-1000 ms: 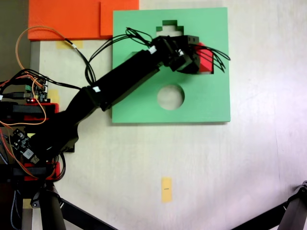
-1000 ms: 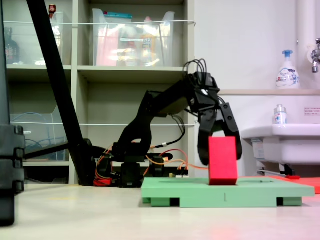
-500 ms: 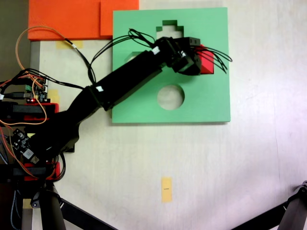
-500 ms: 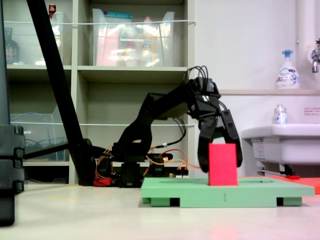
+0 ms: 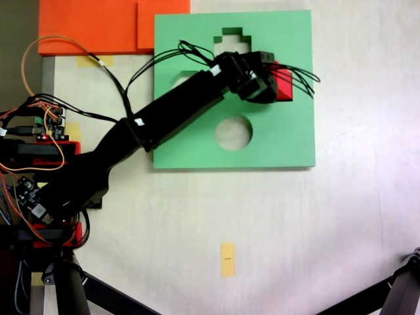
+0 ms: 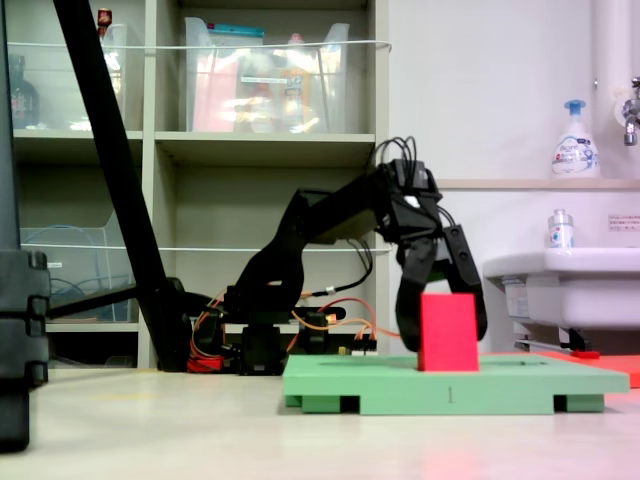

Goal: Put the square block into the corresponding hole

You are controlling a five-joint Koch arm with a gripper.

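One block (image 6: 447, 332), one board (image 5: 289, 134) with three cutouts. My tool (image 6: 441, 322) pinches the block, its base sunk in the square hole.

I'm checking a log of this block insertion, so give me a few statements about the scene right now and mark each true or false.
1. The pincer straddles the red block. True.
2. The red block lies on the bare table. False: it stands at the green board.
3. The round hole is vacant. True.
4. The yellow tape strip lies on the green board. False: it lies on the table, off the board.
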